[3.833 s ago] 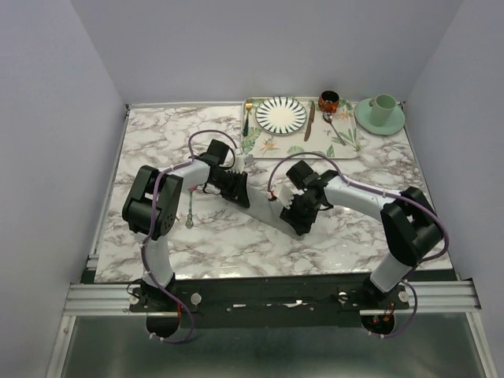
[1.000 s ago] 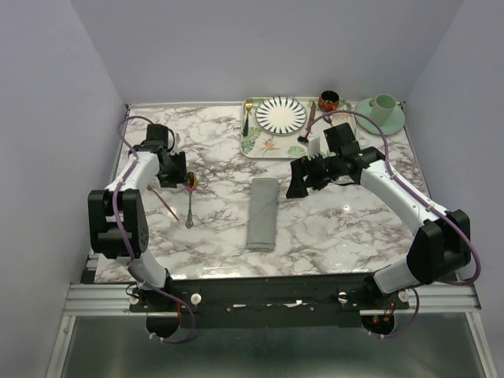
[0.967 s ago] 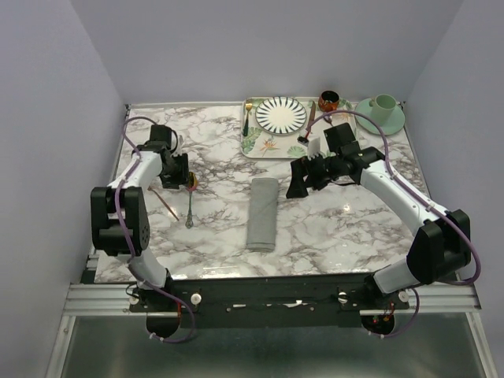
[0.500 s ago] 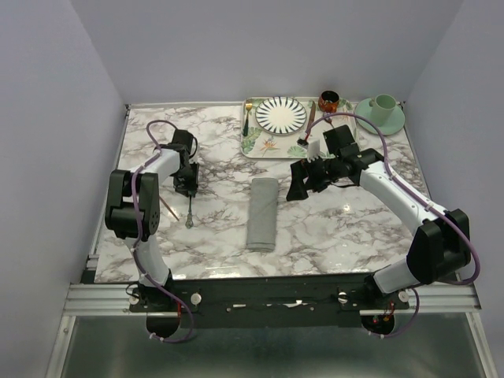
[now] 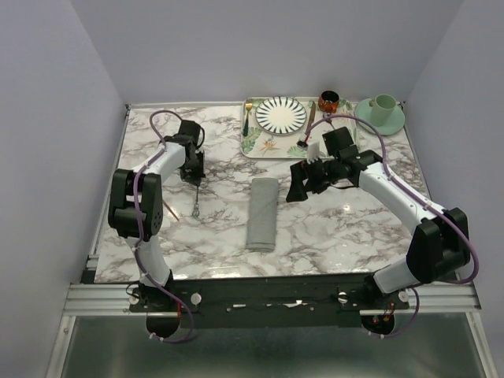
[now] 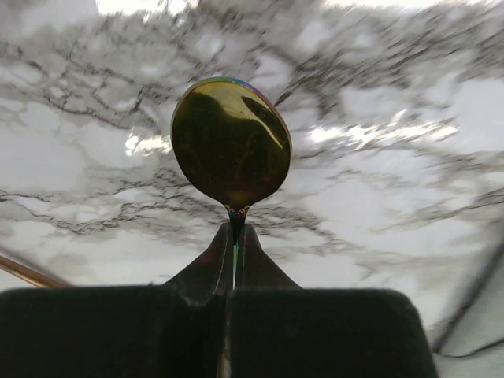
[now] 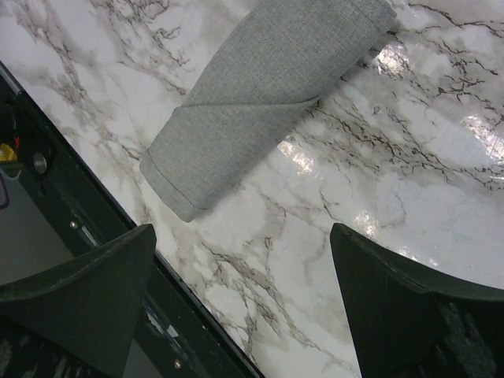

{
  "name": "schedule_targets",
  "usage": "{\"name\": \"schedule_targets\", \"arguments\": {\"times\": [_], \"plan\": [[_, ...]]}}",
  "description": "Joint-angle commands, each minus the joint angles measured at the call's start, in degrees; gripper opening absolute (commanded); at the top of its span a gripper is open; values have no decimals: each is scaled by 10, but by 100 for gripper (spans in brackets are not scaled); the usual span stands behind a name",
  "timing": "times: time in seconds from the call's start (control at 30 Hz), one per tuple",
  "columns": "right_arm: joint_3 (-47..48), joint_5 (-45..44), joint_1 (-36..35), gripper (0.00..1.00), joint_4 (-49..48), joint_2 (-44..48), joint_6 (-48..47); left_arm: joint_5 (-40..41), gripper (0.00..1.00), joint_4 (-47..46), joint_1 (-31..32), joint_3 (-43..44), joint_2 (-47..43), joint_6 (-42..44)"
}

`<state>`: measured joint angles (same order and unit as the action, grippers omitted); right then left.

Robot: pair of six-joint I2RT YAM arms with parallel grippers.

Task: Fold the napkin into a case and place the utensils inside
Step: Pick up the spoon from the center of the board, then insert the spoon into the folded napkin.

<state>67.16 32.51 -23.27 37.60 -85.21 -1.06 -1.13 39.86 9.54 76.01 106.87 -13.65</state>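
Note:
The grey napkin lies folded as a narrow case (image 5: 262, 213) in the middle of the table; its near end shows in the right wrist view (image 7: 260, 94). My left gripper (image 5: 191, 170) is shut on the neck of the spoon (image 5: 194, 203), whose pale-green handle points toward the near edge. In the left wrist view the gold bowl (image 6: 231, 142) sticks out past the closed fingertips of that gripper (image 6: 234, 232). The copper-pink fork (image 5: 168, 210) lies on the table to the left and also shows in the left wrist view (image 6: 24, 272). My right gripper (image 5: 298, 186) is open and empty, above the table right of the case's far end; the right wrist view (image 7: 244, 299) shows its spread fingers.
A leaf-patterned tray (image 5: 268, 146) at the back holds a striped plate (image 5: 281, 114), a gold fork with dark handle (image 5: 247, 118) and a brown-handled knife (image 5: 310, 122). A small dark cup (image 5: 328, 100) and a green cup on a saucer (image 5: 382, 113) stand at the back right.
My left gripper has moved left from the middle of the table to the spoon and shut on its neck. The spoon has shifted slightly away from the near edge. The right arm has risen and opened its gripper.

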Motion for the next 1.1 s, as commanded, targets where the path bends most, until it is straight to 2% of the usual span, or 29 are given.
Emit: {"name": "schedule_targets", "arguments": {"times": [0.0,0.23,0.37,0.57,0.83,1.07], "plan": [[-6,12,-2,100,-16,-22,25,21,0,-37,62,82,-51,-113],[3,-9,-2,100,-14,-35,28,44,0,-76,148,114,-37,-194],[3,-2,-2,100,-14,-36,26,53,0,-113,187,110,-25,-205],[-1,-14,-2,100,-13,-30,24,72,0,-112,231,116,4,-219],[-8,-18,-1,100,-13,-19,23,98,0,-106,254,91,33,-228],[-13,-28,-1,100,-13,-11,19,82,0,-99,268,68,38,-237]]}}
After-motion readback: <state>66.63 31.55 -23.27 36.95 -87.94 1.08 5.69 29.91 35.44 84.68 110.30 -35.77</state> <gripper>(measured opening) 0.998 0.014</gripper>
